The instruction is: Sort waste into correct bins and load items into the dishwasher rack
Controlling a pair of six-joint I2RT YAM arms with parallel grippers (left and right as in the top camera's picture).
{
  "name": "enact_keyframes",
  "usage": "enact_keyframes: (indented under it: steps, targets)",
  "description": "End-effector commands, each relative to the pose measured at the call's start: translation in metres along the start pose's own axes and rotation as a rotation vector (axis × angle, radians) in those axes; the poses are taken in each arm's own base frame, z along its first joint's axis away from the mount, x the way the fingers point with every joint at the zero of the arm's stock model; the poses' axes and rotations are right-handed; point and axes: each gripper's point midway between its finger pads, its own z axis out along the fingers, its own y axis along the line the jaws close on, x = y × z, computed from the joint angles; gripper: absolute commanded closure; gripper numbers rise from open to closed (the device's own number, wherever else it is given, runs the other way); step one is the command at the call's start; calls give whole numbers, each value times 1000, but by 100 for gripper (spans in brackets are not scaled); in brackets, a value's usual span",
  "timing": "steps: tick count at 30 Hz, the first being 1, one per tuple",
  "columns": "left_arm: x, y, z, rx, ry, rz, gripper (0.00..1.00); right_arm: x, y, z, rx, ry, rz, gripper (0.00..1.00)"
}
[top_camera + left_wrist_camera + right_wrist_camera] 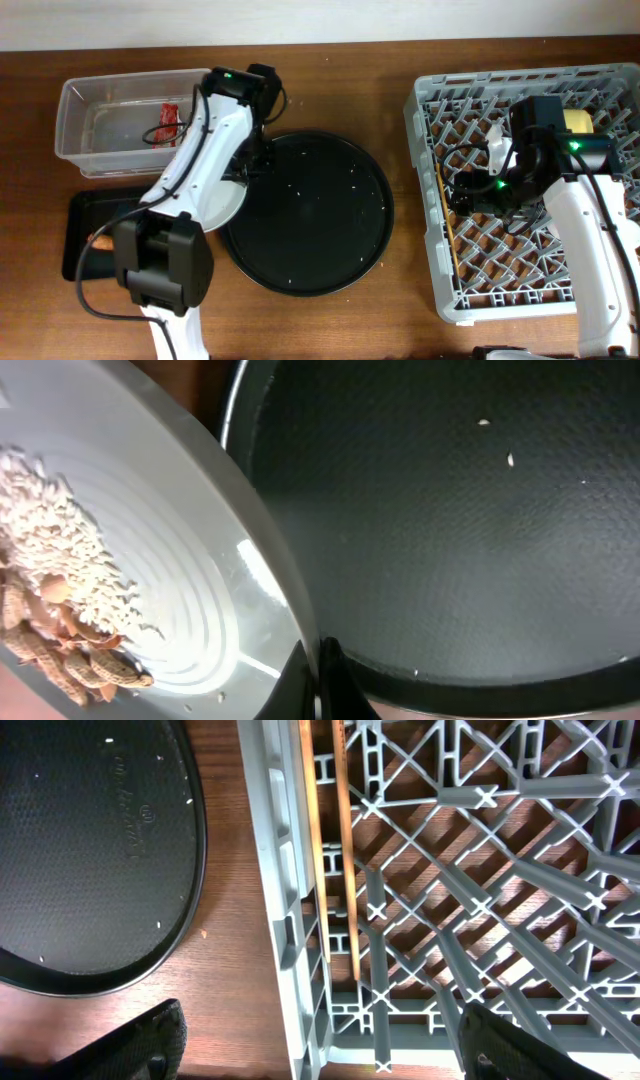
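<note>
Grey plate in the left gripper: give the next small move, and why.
Probably carry the grey plate toward the flat black tray and tip it there: the left gripper pinches its rim, and food scraps lie on it.

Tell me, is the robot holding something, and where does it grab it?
The left gripper pinches the grey plate by its rim; the right gripper is open and holds nothing.

The left arm [200, 150] hides most of the grey plate [228, 200], and perhaps a carrot [101, 241] peeks out.
</note>
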Motion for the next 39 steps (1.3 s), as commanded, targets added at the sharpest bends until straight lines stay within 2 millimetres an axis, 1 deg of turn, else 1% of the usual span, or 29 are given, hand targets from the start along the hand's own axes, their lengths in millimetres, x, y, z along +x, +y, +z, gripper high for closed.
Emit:
enact_keyframes:
  steps: [1, 3, 4, 6, 8, 10, 12, 13, 14, 15, 16, 18, 20, 21, 23, 24, 26, 28, 30, 32, 36, 38, 39]
  targets:
    - [-1, 6, -20, 140, -26, 45, 99, -2, -3, -4, 14, -12, -9, 13]
    - [-1, 18, -15, 151, -6, 24, 100, -2, -3, -4, 14, -12, -9, 14]
    - [1, 19, -11, 178, 14, 28, 99, -2, -3, -4, 14, -12, -9, 13]
    - [4, 30, -1, 187, 46, 5, 100, -2, -3, -4, 14, -12, -9, 13]
    - [8, 29, 4, 264, 73, 30, 100, -2, -3, -4, 17, -12, -9, 13]
    - [11, 38, 9, 273, 88, 13, 100, -2, -3, -4, 17, -12, -9, 13]
    - [15, 40, 11, 363, 94, 27, 99, -2, -3, -4, 17, -12, -9, 13]
    - [17, 46, 8, 398, 85, 18, 100, -2, -3, -4, 17, -12, -9, 14]
    - [17, 48, -1, 453, 55, 23, 99, -2, -3, -4, 17, -12, -9, 13]
    - [17, 54, -13, 499, 13, 21, 99, -2, -3, -4, 17, -11, -9, 13]
    - [18, 57, -21, 523, -12, 24, 100, -2, -3, -4, 17, -11, -9, 13]
    - [25, 54, -41, 679, -62, 86, 99, -1, -3, -4, 18, -5, -8, 13]
    - [29, 55, -44, 800, -80, 89, 100, 1, -3, -4, 18, 0, -7, 13]
    - [32, 59, -41, 859, -85, 73, 100, 1, -3, -4, 18, 1, -7, 13]
    - [36, 77, -33, 921, -95, 16, 100, 1, -3, -4, 17, 3, -7, 13]
    - [35, 83, -37, 985, -136, 0, 100, 1, -3, -4, 17, 3, -7, 14]
    - [34, 93, -56, 1120, -250, 13, 100, 2, -4, -4, 18, 4, -7, 13]
    - [36, 102, -71, 1197, -341, 28, 100, 2, -3, -4, 17, 5, -7, 14]
    - [33, 116, -75, 1221, -387, -24, 100, 2, -4, -4, 18, 7, -6, 13]
    - [32, 124, -76, 1227, -407, -51, 100, 2, -4, -4, 18, 6, -6, 13]
    - [32, 124, -76, 1227, -409, -53, 100, 3, -4, -4, 18, 11, -6, 13]
    - [32, 125, -76, 1237, -381, -94, 100, 4, -4, -4, 18, 15, -5, 13]
    - [29, 129, -74, 1223, -408, -89, 100, 5, -4, -4, 18, 18, -5, 13]
